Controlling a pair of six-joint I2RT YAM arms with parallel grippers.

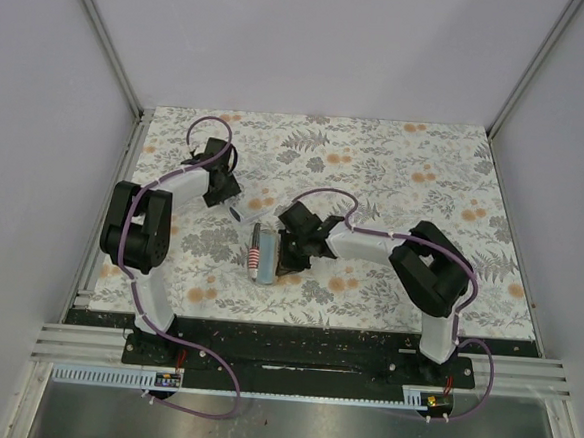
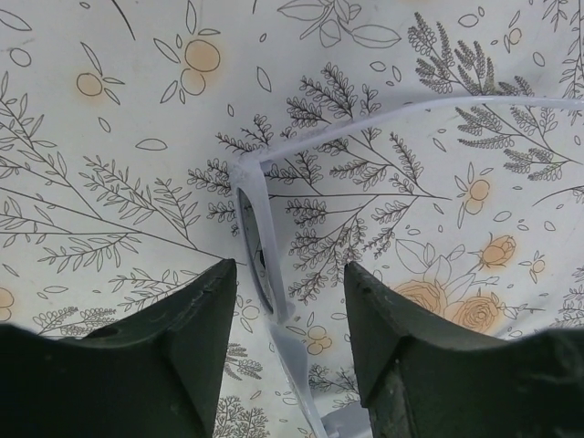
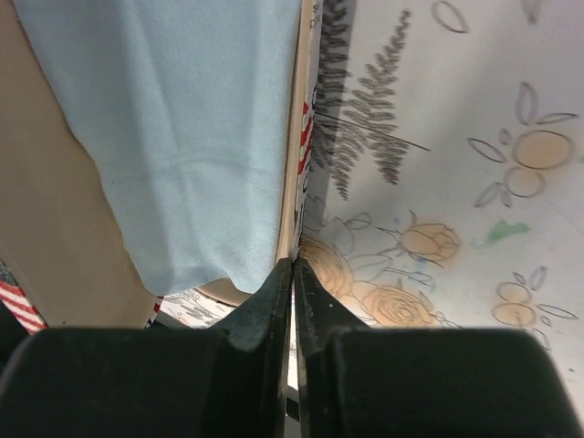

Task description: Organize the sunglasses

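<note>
The sunglasses [image 2: 256, 239], with a thin pale frame and a dark lens seen edge-on, lie on the floral tablecloth; one temple arm runs off to the upper right. My left gripper [image 2: 290, 283] is open, its fingers on either side of the frame front and not touching it. From above, the sunglasses [image 1: 235, 214] are a small dark shape just below the left gripper [image 1: 224, 194]. The stars-and-stripes case [image 1: 264, 253] stands open at the table's middle. My right gripper [image 3: 293, 266] is shut on the case's thin rim [image 3: 294, 182]. The light blue cloth [image 3: 182, 137] lies inside against the tan lining.
The floral tablecloth [image 1: 405, 177] covers the table. Grey walls enclose it at the left, back and right. A black base strip [image 1: 293, 344] runs along the near edge with both arm bases on it.
</note>
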